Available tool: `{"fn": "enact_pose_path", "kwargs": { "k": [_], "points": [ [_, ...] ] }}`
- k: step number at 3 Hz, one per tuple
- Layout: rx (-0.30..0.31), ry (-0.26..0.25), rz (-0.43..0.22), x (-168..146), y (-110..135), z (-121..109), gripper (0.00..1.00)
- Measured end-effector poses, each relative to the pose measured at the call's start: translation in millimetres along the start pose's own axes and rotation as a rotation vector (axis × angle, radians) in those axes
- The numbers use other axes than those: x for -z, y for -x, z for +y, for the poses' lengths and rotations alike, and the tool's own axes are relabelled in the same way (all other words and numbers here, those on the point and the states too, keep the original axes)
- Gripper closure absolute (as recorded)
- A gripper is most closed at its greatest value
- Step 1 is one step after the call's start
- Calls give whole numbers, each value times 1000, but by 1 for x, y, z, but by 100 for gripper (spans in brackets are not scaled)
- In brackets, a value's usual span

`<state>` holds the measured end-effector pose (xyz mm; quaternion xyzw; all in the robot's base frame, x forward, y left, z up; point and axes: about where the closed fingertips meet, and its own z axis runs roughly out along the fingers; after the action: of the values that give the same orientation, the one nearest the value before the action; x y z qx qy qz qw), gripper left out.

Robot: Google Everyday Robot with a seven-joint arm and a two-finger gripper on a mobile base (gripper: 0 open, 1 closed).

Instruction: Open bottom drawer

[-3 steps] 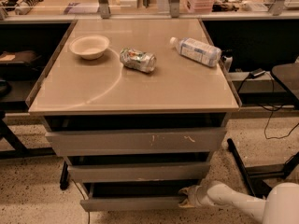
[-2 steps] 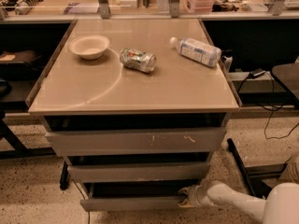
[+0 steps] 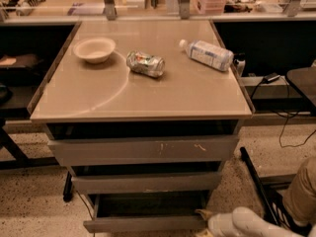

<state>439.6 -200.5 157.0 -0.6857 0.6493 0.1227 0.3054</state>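
Note:
The bottom drawer (image 3: 143, 224) is the slimmest grey front at the foot of the cabinet. It stands pulled out toward me, and its flat grey inside (image 3: 148, 205) shows. My gripper (image 3: 203, 216) is at the drawer's right front corner, at the end of my white arm (image 3: 247, 223) that comes in from the lower right. Above it are the mid-height drawer front (image 3: 145, 183) and the tallest front with white scratch marks (image 3: 143, 150).
On the tan tabletop (image 3: 98, 95) are a white bowl (image 3: 94, 49), a crushed can (image 3: 145, 63) and a plastic bottle lying on its side (image 3: 207, 54). A black chair (image 3: 302, 83) and cables (image 3: 291, 127) are at the right. A dark desk stands at the left.
The bottom drawer has come further out toward me, showing more of its inside. My gripper has moved with its right front corner.

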Motion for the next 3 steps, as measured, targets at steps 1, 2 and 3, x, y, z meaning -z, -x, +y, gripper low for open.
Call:
{"fn": "enact_pose_path", "kwargs": {
  "k": [1,2,3],
  "points": [
    [0,0,0,3,3,-1,62],
    [0,0,0,3,3,-1,57],
    [0,0,0,3,3,-1,34]
  ]
}}
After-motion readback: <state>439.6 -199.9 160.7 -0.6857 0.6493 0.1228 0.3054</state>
